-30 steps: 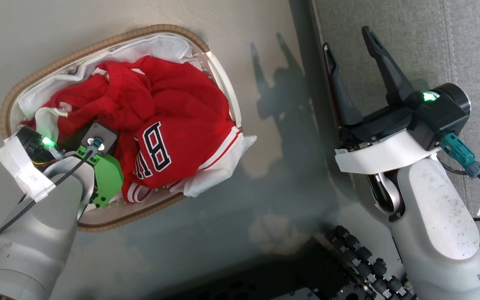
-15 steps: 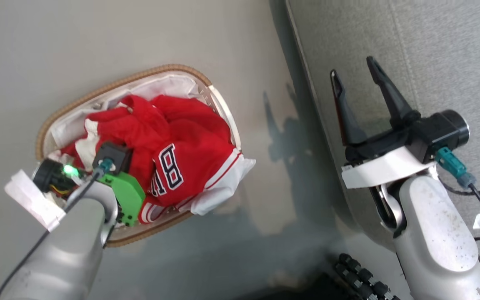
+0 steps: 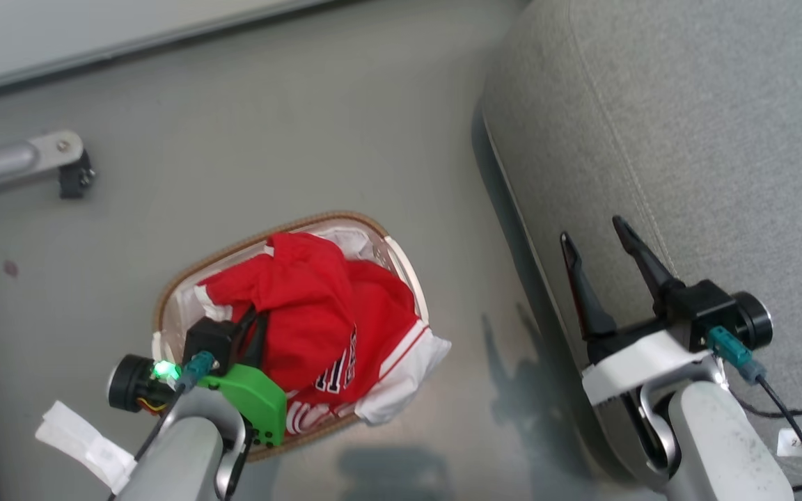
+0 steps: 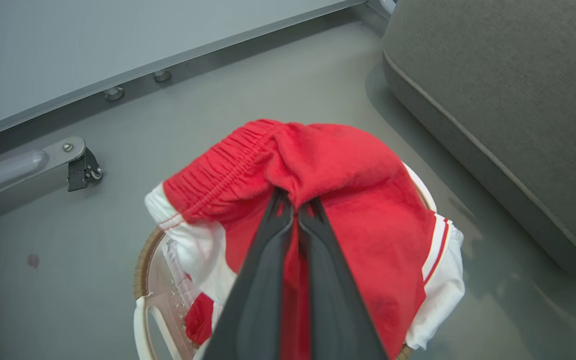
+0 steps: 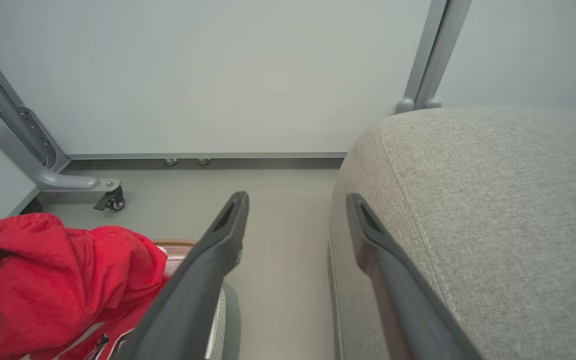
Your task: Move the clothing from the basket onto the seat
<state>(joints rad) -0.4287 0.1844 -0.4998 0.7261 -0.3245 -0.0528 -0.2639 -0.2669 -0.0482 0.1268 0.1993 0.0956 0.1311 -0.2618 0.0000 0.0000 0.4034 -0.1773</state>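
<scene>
clothing point(image 3: 317, 313): red with white trim, heaped in the basket point(image 3: 406, 268). one piece with a gathered waistband is raised above the rest, its folds draped over the left fingertips. a piece with dark, white-edged lettering lies lower, at the near right of the heap.
basket: on the floor point(image 3: 269, 139), left of the seat point(image 3: 686, 139) and apart from it. it has a brown woven rim and a pale perforated wall.
liner point(image 3: 404, 377): white cloth spilling over the basket's near right rim.
left end effector point(image 4: 293, 199): above the near left of the basket, fingers pressed together and clamped on a fold of the raised red piece.
right end effector point(image 3: 592, 229): fingers spread apart, gripping nothing. it hangs at the seat's left edge, pointing far, well apart from the basket.
seat: large grey woven cushion on the right, with a rounded far left corner and a stitched seam running along its top.
floor: smooth grey and glossy, with arm shadows between basket and seat.
frame leg point(image 3: 25, 156): grey metal bar with a black castor, on the floor far left of the basket.
wall point(image 5: 218, 75): pale panel at the far side, with a grey strip along its foot.
</scene>
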